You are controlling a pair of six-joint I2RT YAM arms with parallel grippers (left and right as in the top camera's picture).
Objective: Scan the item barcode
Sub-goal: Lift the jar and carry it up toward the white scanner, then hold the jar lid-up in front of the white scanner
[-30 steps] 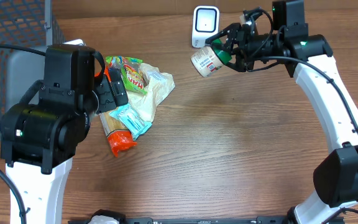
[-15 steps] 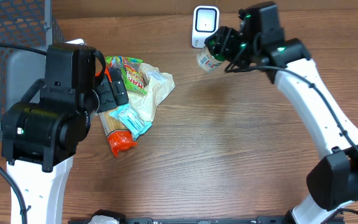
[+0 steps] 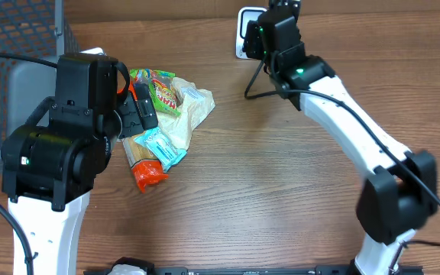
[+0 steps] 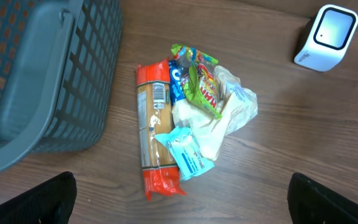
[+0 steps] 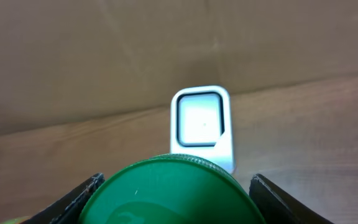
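My right gripper [image 5: 176,194] is shut on a jar with a round green lid [image 5: 173,186], one finger on each side of the lid. Straight ahead of the lid stands the white barcode scanner [image 5: 202,121], its glowing window facing the jar. From overhead, the right gripper [image 3: 264,34] sits in front of the scanner [image 3: 243,38]; the jar is hidden under the arm. My left gripper [image 4: 182,205] is open and holds nothing, hovering above the pile of groceries.
The pile holds a long pasta packet with red ends [image 4: 153,134], a green candy bag [image 4: 202,84], a light blue packet [image 4: 185,152] and a clear bag [image 4: 232,106]. A grey mesh basket [image 4: 36,81] stands to its left.
The right arm has moved back with the jar, from a little short of the scanner to right in front of it. The left arm has not moved.
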